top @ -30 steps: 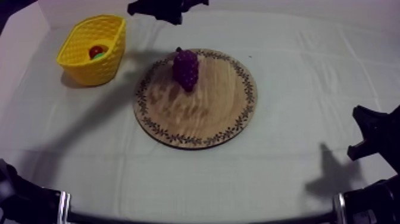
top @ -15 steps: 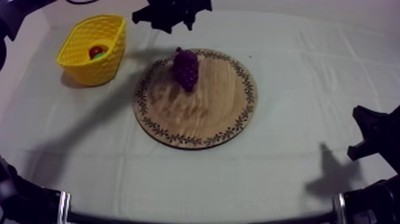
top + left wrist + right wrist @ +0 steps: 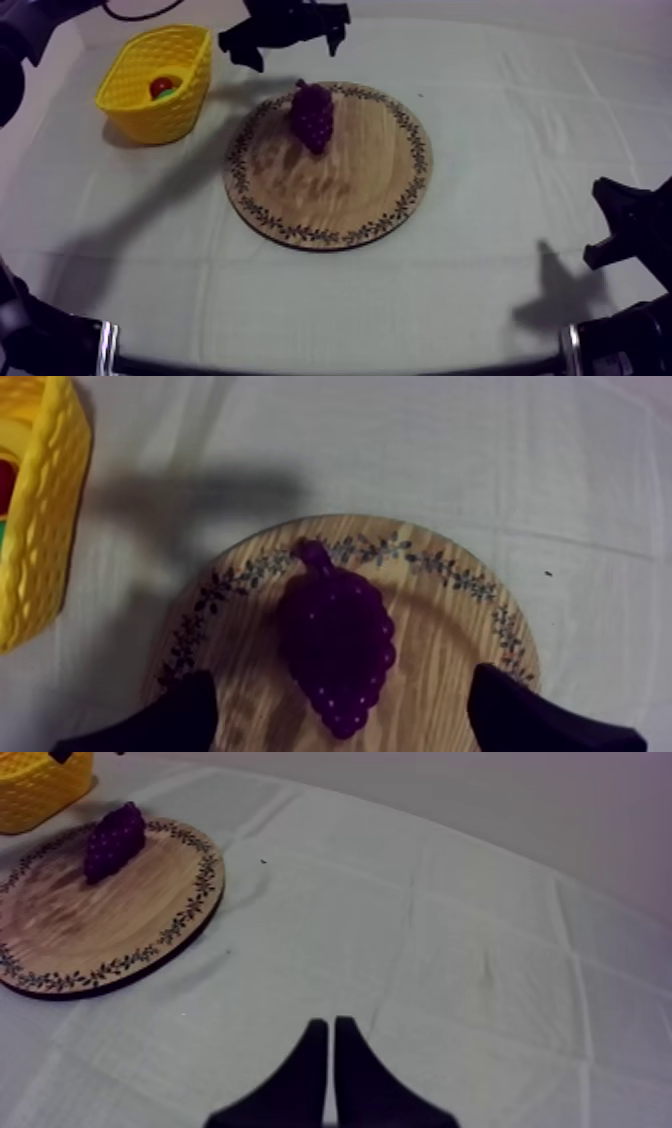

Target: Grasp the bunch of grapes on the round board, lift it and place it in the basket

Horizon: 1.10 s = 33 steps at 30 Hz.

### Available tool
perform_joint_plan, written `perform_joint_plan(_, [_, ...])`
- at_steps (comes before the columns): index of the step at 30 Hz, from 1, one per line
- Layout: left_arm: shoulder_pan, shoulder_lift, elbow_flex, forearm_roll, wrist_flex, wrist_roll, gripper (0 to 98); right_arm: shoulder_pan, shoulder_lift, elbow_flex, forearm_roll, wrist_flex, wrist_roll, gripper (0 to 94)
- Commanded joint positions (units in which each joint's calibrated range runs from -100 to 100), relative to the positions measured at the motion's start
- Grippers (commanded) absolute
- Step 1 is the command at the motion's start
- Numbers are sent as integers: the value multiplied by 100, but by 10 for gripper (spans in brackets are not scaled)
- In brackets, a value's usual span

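Grapes (image 3: 312, 115) are found lying on the board (image 3: 340, 195), close to the back rim, and nothing's been grabbed yet. The left fingers (image 3: 188, 714) are spread wide, wider than the bunch, which is framed between them. Nothing is held or touched. For a clean grab they should probably be lowered straight down and closed across the fat middle rather than the stem, tips kept off the wood. The right fingers (image 3: 315, 1072) are pressed together empty, parked over the counter (image 3: 500, 300) well off the board's right side.
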Motion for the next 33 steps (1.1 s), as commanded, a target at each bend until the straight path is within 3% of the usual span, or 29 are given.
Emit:
perform_joint_plan(1, [3, 67, 21, 9, 11, 7, 962, 2, -1, -3, 1, 0, 1, 4])
perform_joint_plan(19, [3, 1527, -595, 81, -214, 173, 955, 2, -1, -3, 1, 0, 1, 4])
perform_joint_plan(33, [-44, 2205, -1305, 104, 50, 173, 951, 2, -1, -3, 1, 0, 1, 4])
